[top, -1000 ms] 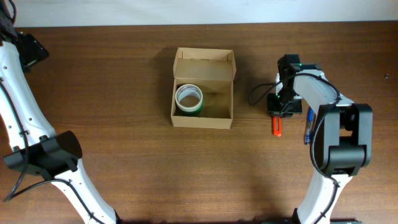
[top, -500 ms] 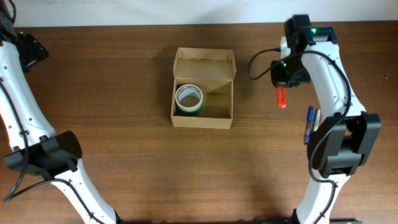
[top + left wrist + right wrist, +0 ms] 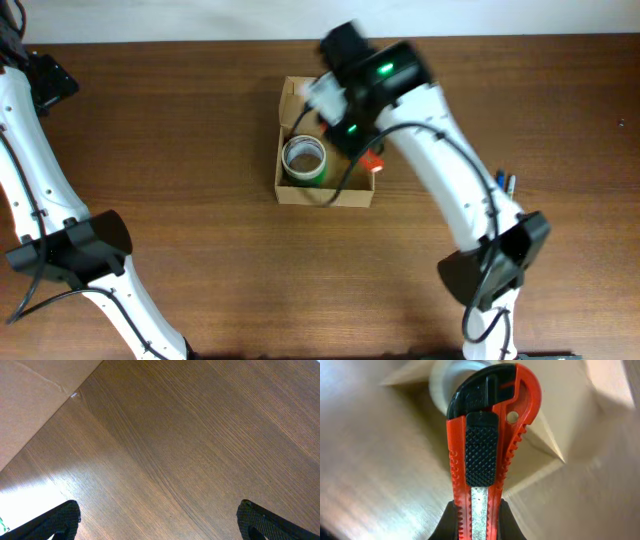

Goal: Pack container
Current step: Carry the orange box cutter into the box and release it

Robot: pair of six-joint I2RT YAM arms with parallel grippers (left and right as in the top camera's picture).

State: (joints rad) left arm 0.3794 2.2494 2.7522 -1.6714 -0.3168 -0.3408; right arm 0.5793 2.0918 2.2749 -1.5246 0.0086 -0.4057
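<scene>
1. The box (image 3: 326,196) stood open on the surface (image 3: 180,200), near the middle and towards its far edge, with the flap lid raised at the back.
2. A tape roll (image 3: 304,158) lay flat in the box's left half, close to the left wall.
3. The right arm reached across the box from the right. Its wrist covered the box's right half in the overhead view, so the right end effector (image 3: 476,522) hung directly above that half.
4. The right end effector was closed on a red cutter (image 3: 487,445), with its fingers (image 3: 451,519) pressed against both sides of the handle.
5. In the right wrist view the cutter pointed away over blurred cardboard, with the tape roll pale beyond its tip.
6. From overhead, the cutter's red end showed at the box's right wall, near the front corner. Whether it touched the cardboard could not be told.
7. The left end effector (image 3: 157,522) was spread wide with nothing between its fingers, above bare wood and well apart from the box.
8. Pens (image 3: 500,183) lay on the surface to the right of the box.
</scene>
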